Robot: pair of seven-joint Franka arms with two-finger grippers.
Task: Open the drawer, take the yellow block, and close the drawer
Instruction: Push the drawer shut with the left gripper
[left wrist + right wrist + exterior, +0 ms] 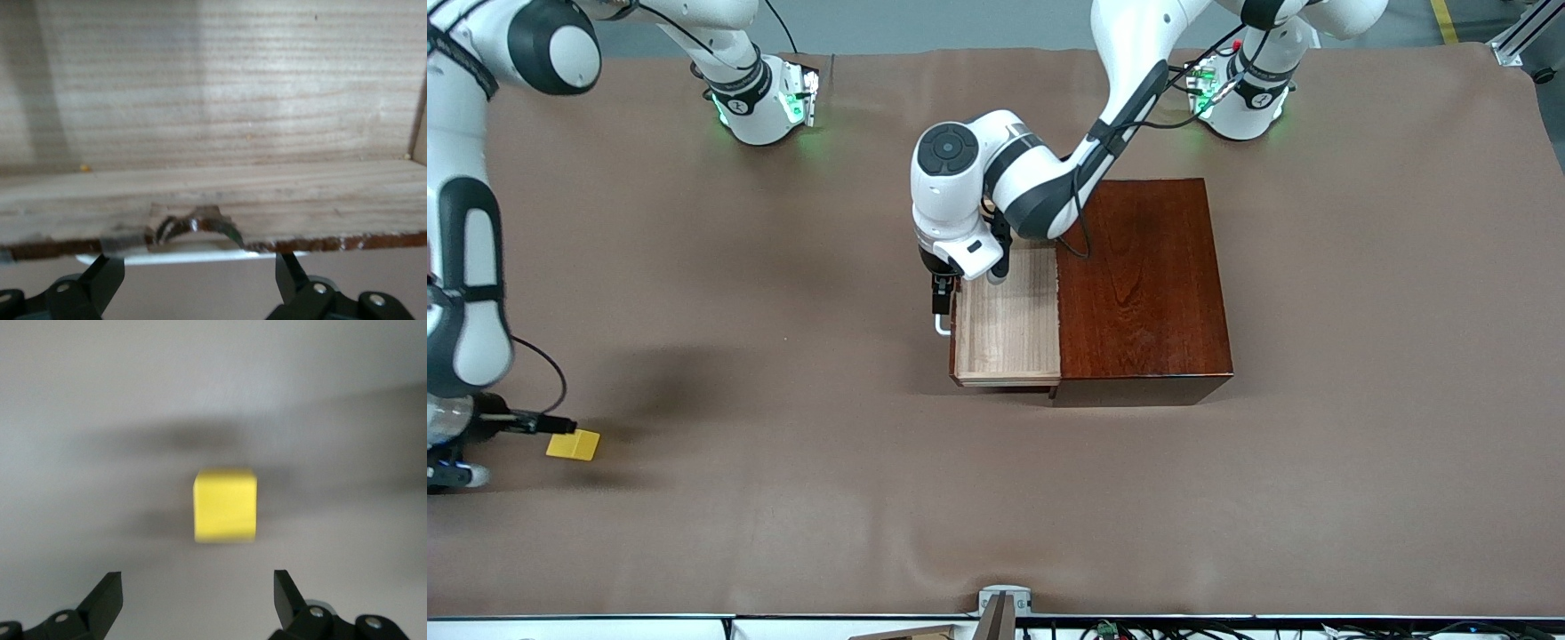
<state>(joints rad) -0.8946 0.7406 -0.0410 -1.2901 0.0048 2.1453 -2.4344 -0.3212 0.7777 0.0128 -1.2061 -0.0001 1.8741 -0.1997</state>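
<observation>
Two grippers spread open, right gripper (pixel 198 600) empty with yellow block (pixel 225 505) on the table well below its fingertips, left gripper (pixel 199 283) straddling the open drawer's (pixel 1009 320) handle (pixel 193 255), gripping nothing.

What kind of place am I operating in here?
Probably a robotics lab bench, not a home: a brown cloth-covered table, two bolted-down arm bases, and staged props only, a wooden box with its drawer open and a yellow block.

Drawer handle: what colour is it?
White; the handle shows best in the left wrist view.
</observation>
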